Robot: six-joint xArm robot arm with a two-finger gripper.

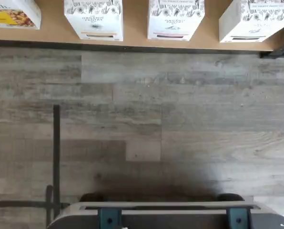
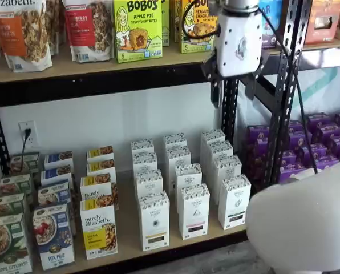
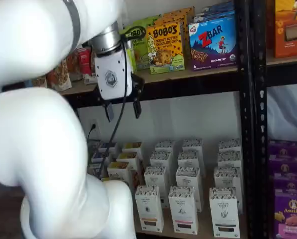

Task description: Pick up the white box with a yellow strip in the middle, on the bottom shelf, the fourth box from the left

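Observation:
The white box (image 2: 153,220) with the yellow-orange strip stands at the front of the bottom shelf (image 2: 127,244), just right of the purely elizabeth box (image 2: 98,231). It also shows in a shelf view (image 3: 148,206). In the wrist view the white box (image 1: 93,19) sits at the edge of the bottom shelf (image 1: 135,28). My gripper (image 3: 122,110) hangs open at the height of the upper board, well above the cartons, with nothing between its fingers. The gripper (image 2: 233,91) is up and to the right of the box.
Like white cartons (image 2: 194,210) with dark strips stand in rows right of the white box. Black perforated uprights (image 2: 290,85) frame the shelf, with purple boxes (image 2: 318,142) beyond. Bobo's boxes (image 2: 137,28) stand on the upper board. My white arm (image 3: 39,149) fills the foreground.

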